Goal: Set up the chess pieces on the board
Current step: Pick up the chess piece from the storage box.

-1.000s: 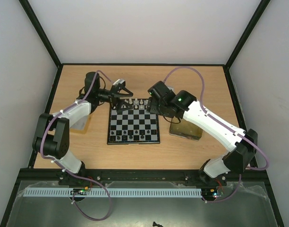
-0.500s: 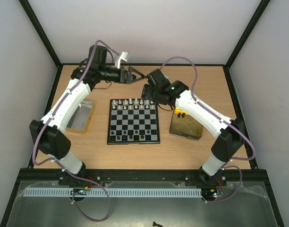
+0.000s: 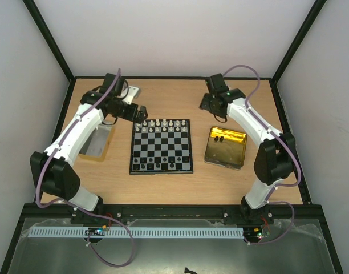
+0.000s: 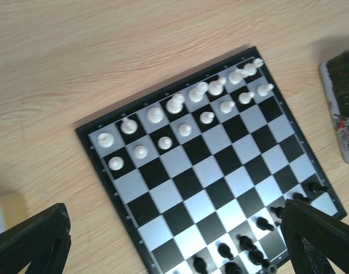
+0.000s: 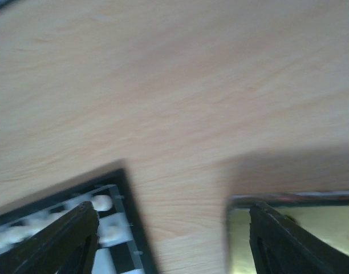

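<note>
Rows of white pieces (image 4: 186, 129) face black pieces (image 4: 243, 242) across the board (image 4: 220, 171) from my left wrist; my right glimpses one corner. My left end effector (image 4: 174, 208) and right end effector (image 5: 171, 208) gape wide, empty.

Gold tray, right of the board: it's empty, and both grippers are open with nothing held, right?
No. The gold tray is not empty: the top external view shows two small dark chess pieces near its far edge. The left gripper and right gripper are indeed open, holding nothing.
</note>
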`<state>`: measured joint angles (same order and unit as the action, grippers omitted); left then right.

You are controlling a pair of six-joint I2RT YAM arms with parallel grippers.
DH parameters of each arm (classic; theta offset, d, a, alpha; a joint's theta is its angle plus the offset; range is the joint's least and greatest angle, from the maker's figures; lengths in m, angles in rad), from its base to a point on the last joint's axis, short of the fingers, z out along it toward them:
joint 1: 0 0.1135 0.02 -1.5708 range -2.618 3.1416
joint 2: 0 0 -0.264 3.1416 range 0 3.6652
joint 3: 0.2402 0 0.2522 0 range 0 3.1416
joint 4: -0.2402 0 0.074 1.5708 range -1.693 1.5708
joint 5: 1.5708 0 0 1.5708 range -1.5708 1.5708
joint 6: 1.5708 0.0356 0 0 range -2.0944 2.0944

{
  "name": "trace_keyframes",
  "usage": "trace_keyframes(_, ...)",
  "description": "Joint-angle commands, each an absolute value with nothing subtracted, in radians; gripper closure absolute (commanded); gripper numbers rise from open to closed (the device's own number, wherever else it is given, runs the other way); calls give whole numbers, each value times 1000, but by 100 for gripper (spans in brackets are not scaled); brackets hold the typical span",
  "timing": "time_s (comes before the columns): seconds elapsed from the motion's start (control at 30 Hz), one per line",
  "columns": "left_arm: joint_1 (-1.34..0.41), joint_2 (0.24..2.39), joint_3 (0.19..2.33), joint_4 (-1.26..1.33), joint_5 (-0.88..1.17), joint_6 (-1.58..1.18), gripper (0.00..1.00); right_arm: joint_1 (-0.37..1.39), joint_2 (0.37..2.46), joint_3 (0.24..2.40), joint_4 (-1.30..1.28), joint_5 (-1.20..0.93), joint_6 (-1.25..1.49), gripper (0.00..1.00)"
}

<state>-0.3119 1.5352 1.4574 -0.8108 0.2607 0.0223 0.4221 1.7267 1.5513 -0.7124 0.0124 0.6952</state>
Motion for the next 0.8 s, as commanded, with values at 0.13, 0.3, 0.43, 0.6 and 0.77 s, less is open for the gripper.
trace_keyframes(0.13,-268,1490,1462,-896,314,86,0,387,1660,1371,-819,66,658,41)
trace_keyframes(0.3,-268,1483,1462,-913,311,101,0,369,1626,1290,-813,44,656,53)
trace_keyframes(0.43,-257,1472,1453,-916,310,106,0,337,1613,1236,-785,20,646,53)
trace_keyframes(0.6,-233,1453,1445,-929,311,113,0,281,1631,1201,-746,-47,640,53)
trace_keyframes(0.77,-204,1424,1412,-933,312,118,0,237,1660,1200,-731,-65,607,53)
